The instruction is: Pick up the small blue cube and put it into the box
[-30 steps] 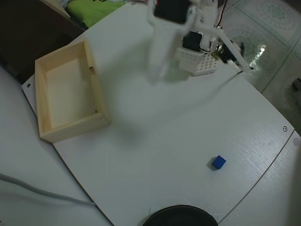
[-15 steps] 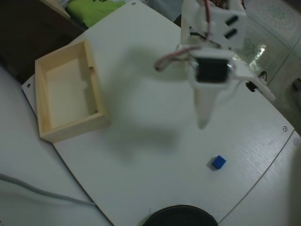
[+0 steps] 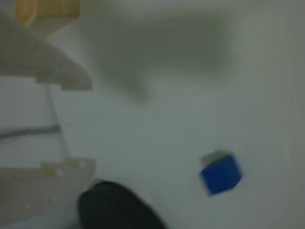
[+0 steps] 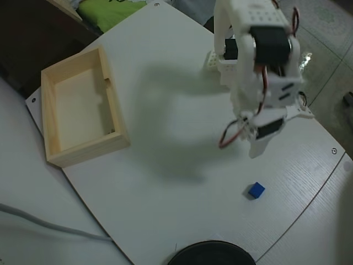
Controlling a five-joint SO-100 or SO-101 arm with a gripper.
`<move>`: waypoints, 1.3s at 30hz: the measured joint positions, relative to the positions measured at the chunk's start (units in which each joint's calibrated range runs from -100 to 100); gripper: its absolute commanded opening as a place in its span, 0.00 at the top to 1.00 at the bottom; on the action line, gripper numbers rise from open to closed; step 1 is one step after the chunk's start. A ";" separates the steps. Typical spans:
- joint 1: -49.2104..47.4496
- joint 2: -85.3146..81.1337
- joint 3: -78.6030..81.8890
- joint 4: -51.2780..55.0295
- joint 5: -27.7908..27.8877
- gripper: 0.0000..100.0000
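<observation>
One small blue cube (image 4: 256,190) is seen lying near the worktop's (image 4: 165,149) lower right edge in the overhead view. One empty box (image 4: 118,116) sits at the left edge. The pincer (image 3: 88,126), with fingers apart, is empty.

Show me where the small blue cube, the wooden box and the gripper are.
small blue cube (image 4: 256,190): overhead view, on its top face.
box (image 4: 90,146): overhead view, on its near wooden wall.
gripper (image 3: 90,125): wrist view, midway between its white fingertips.
</observation>
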 measured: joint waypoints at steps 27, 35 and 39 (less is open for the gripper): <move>-4.42 26.91 -13.12 -10.58 0.68 0.75; -8.55 29.45 -14.21 -10.58 0.63 0.76; -9.43 29.54 -14.21 -10.58 1.05 0.76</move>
